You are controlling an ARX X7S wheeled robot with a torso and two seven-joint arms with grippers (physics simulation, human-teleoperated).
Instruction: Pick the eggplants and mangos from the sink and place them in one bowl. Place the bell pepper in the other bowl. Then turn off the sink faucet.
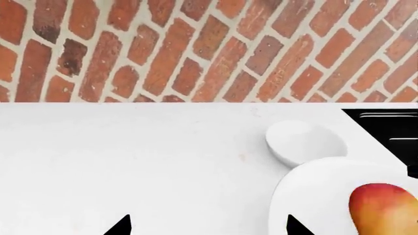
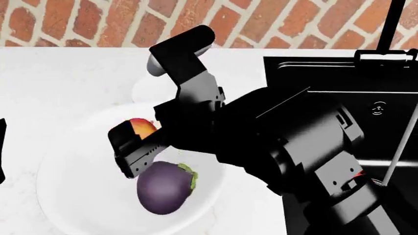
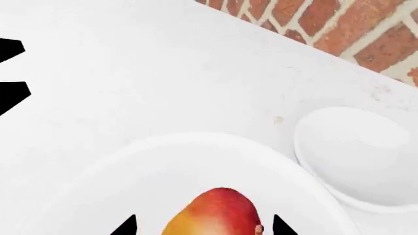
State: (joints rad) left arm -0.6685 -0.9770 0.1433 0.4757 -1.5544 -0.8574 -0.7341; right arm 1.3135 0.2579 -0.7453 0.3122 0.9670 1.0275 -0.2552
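Eggplant (image 2: 165, 187) is lying nearest in the large white bowl (image 2: 65, 196), a rounded purple body with its green cap pointing right. Right gripper (image 2: 134, 154) is hanging just above and beyond it, over the bowl's middle; its fingertips are showing apart in the right wrist view, with the mango (image 3: 212, 214) sitting between and below them, so it is likely releasing rather than gripping. The mango is resting just far of the eggplant, red blending to yellow-orange, long axis running roughly near-to-far. Left gripper (image 1: 205, 226) is hovering over the bare desk (image 2: 58, 83) left of the bowl, fingertips apart and empty. Farther off, the small bowl (image 3: 359, 152) is sitting empty. The sink (image 2: 339, 98) is lying right, nearer the right arm.
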